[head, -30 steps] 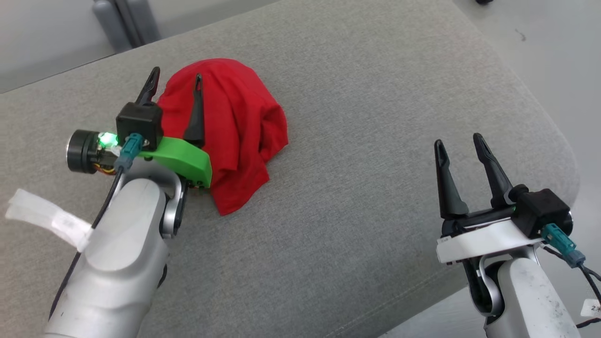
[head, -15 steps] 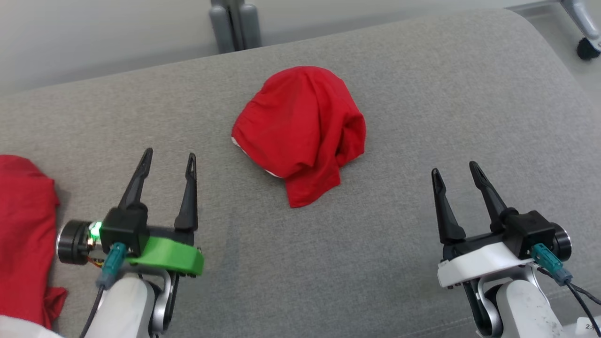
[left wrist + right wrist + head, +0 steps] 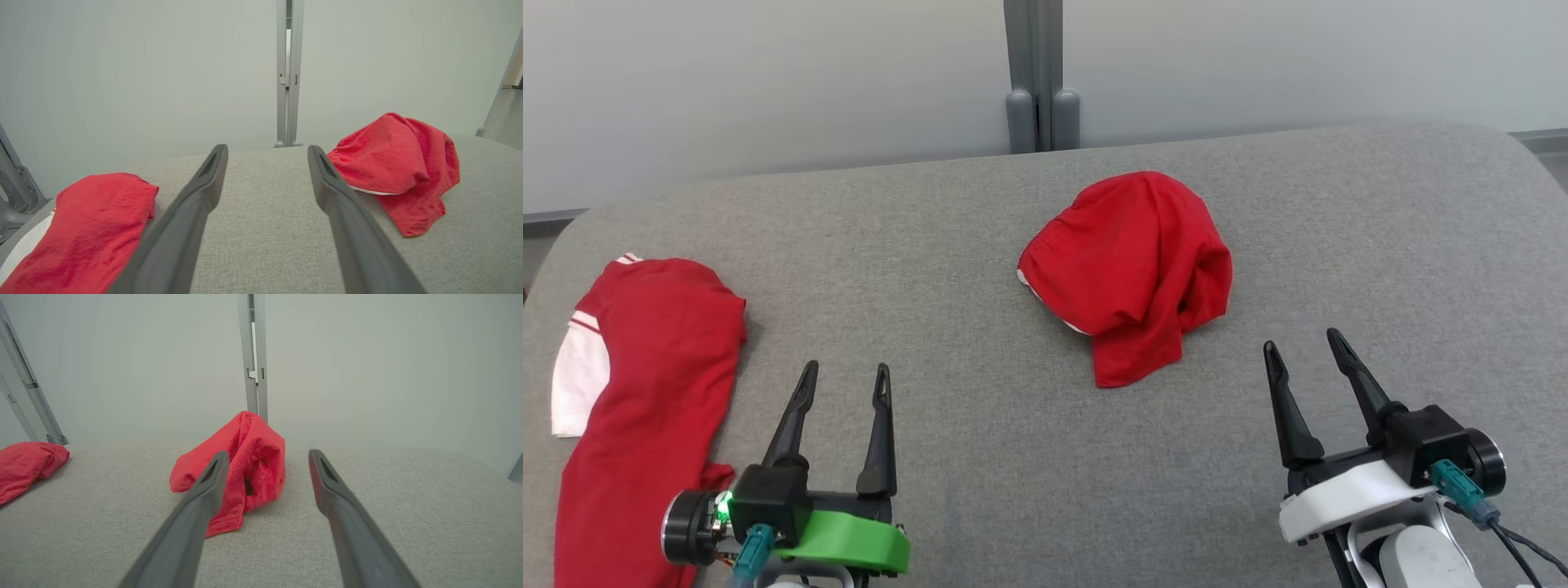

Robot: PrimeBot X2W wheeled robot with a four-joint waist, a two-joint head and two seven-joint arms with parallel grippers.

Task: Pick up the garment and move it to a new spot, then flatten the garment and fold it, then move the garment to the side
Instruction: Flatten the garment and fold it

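Fingers (image 3: 880,433) of the left gripper (image 3: 845,370), at lower left, stand spread and empty. The right gripper (image 3: 1301,341), at lower right, is spread too and holds nothing. The crumpled red garment (image 3: 1131,269) lies on the grey cushion (image 3: 947,269) just above frame centre, apart from both grippers. A second red shirt (image 3: 645,392) lies at far left.

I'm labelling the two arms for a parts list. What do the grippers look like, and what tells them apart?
Each has two long, dark, tapered fingers and a teal cable plug. The left gripper sits on a bright green bracket with a lit green light; the right gripper sits on a white bracket.
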